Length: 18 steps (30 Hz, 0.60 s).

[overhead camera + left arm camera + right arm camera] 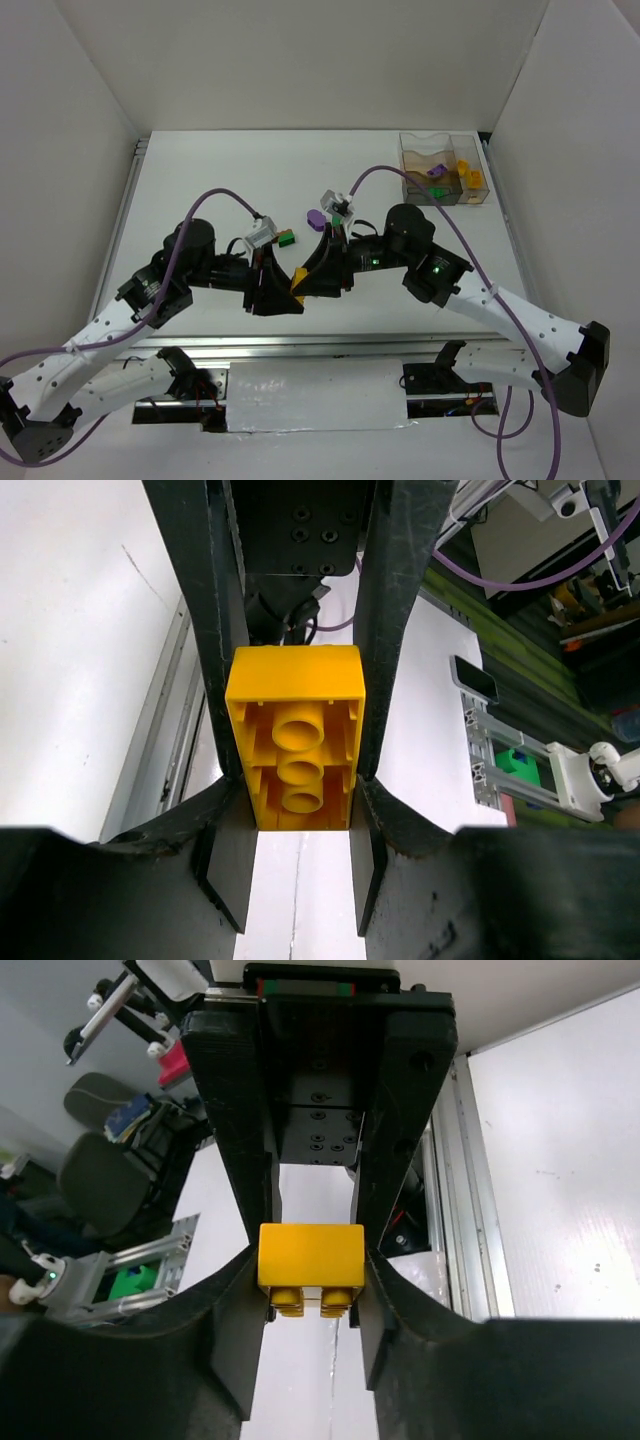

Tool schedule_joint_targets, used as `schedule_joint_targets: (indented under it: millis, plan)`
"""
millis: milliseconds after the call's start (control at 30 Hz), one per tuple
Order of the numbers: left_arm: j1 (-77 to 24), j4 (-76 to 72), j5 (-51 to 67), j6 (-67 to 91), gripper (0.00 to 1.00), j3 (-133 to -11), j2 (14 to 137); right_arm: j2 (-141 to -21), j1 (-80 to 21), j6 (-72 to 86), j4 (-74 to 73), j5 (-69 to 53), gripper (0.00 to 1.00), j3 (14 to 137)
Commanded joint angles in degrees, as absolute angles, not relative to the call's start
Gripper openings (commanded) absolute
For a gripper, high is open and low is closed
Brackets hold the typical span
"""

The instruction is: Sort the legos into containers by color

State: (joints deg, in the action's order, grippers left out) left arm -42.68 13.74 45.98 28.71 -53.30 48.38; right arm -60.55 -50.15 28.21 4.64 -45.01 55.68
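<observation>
One yellow lego brick (298,283) hangs above the near middle of the table, gripped from both sides. My left gripper (284,290) is shut on it; the left wrist view shows its hollow underside (296,742) between my fingers (232,825). My right gripper (312,277) is shut on the same brick (311,1255), whose studs point down in the right wrist view. A purple brick (316,217) and a green-and-brown brick (286,238) lie on the table behind the grippers. The clear divided container (478,196) stands at the far right, holding purple (436,171), yellow (466,175) and green (437,192) bricks.
White walls enclose the table on the left, back and right. A metal rail (320,345) runs along the near edge by the arm bases. Purple cables (215,196) loop above both arms.
</observation>
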Motion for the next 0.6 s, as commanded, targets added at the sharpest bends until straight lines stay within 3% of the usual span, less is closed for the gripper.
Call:
schedule_joint_targets:
  millis: [0,33,100,133,200,233,433,567]
  plan:
    - [-43.24,10.72,47.73,27.16,0.00,-53.88,47.90,-60.21,-50.89,26.64,7.38,-44.55,0.03,57.04]
    - [-43.24,10.90,47.64,27.07,0.00,-53.79,47.81,-59.94,-50.80,26.80,7.64,-44.73,0.00,56.87]
    - [-43.24,11.77,47.29,26.37,0.14,-53.79,47.81,-59.16,-50.89,26.72,8.96,-44.04,0.00,55.90]
    - [-43.24,12.30,45.98,26.28,0.43,-53.88,47.90,-58.89,-50.80,26.63,8.96,-42.90,0.00,55.64]
    - [-43.24,13.79,43.78,26.28,0.86,-53.96,47.81,-58.54,-50.45,26.19,8.61,-40.96,0.00,55.11]
    - [-43.24,14.15,42.73,26.19,0.99,-53.96,47.90,-58.62,-50.01,26.19,8.79,-40.70,0.00,55.02]
    - [-43.24,25.99,26.49,23.38,1.00,-57.65,48.95,-59.23,-41.95,23.82,2.21,-26.74,0.00,54.23]
    - [-43.24,37.25,4.79,23.03,1.00,-59.59,49.48,-66.50,-28.41,22.15,-6.56,-9.57,0.00,57.56]
